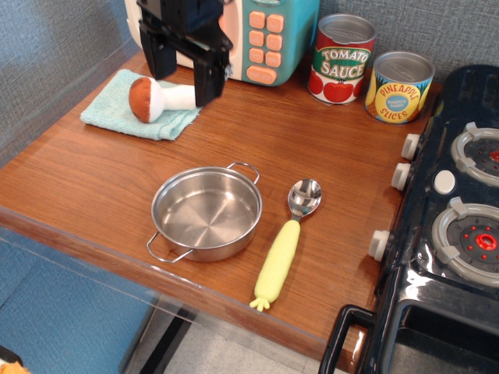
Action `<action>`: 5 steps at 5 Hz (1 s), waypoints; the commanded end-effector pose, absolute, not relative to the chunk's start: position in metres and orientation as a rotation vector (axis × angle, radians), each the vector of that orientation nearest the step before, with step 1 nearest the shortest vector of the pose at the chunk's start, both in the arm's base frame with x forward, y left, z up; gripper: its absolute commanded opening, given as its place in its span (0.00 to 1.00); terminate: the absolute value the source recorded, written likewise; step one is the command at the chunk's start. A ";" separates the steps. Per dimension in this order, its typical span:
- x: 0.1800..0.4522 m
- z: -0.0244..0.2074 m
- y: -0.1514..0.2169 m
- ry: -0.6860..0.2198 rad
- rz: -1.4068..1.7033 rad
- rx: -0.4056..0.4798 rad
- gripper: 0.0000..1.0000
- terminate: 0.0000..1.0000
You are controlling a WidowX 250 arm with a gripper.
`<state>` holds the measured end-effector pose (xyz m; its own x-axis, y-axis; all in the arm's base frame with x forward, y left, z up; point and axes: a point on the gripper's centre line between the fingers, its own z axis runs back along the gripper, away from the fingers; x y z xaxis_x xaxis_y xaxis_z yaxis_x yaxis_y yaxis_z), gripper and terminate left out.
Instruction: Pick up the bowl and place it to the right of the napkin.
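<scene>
On the wooden desk (257, 132) I see the bowl (207, 213) sitting untouched toward the front edge, with the yellow-handled spoon (285, 243) just beside it at 3 o'clock. At 11 o'clock from the bowl lies the napkin (117, 111) carrying the plush mushroom (160, 97). My gripper (183, 66) hangs over the napkin's right end, jaws spread and empty.
</scene>
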<state>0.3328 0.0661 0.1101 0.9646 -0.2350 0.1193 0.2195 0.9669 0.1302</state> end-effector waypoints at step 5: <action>0.293 0.024 0.059 -0.022 -0.112 0.151 1.00 0.00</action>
<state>0.2903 0.0536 0.0134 0.9929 -0.1171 -0.0209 0.1189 0.9828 0.1414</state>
